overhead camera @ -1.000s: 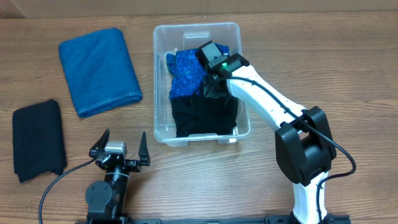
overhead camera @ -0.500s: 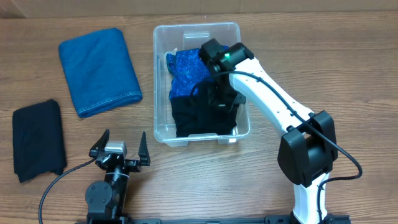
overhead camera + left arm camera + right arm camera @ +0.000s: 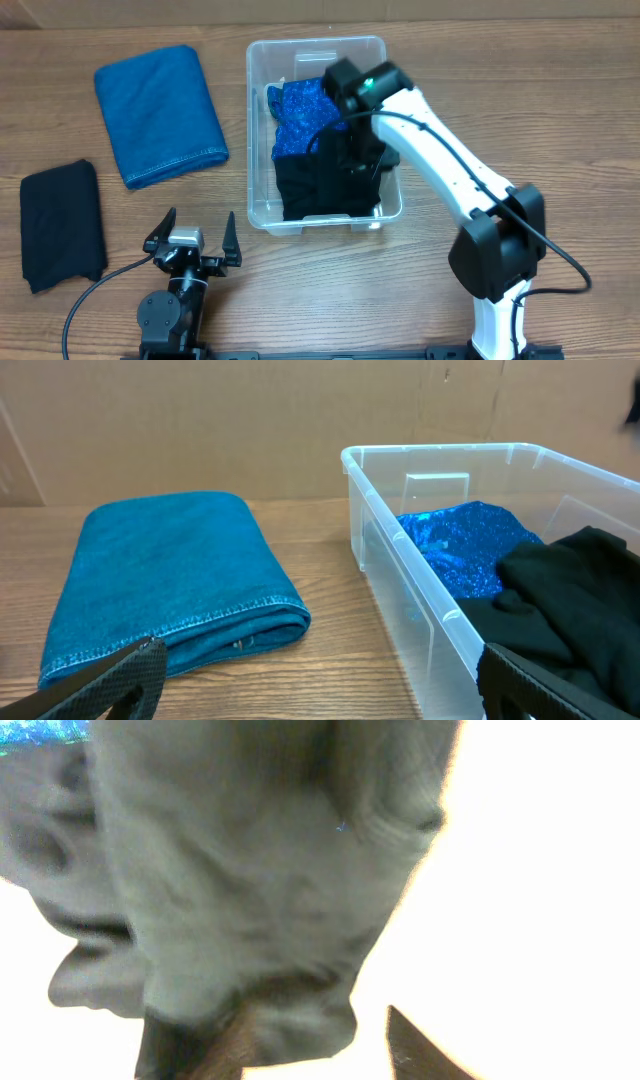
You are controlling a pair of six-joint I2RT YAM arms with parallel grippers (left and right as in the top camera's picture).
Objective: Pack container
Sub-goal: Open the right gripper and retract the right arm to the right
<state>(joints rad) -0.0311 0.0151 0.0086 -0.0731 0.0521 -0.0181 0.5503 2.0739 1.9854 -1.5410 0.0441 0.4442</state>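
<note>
Two cloths were seen overhead inside the container point(image 3: 300, 55) at far centre, sparkly blue cloth point(image 3: 300, 115) far, black cloth point(image 3: 320, 195) near, right gripper point(image 3: 352, 162) lifting away above it | left wrist: left gripper point(image 3: 320, 665) held wide open, empty | right wrist: jaw state could not be told; black cloth judged best pressed flat below the rim.

No legible text, numbers or signs. Pale label point(image 3: 437, 490) on container point(image 3: 450, 450) end wall: unreadable.
</note>
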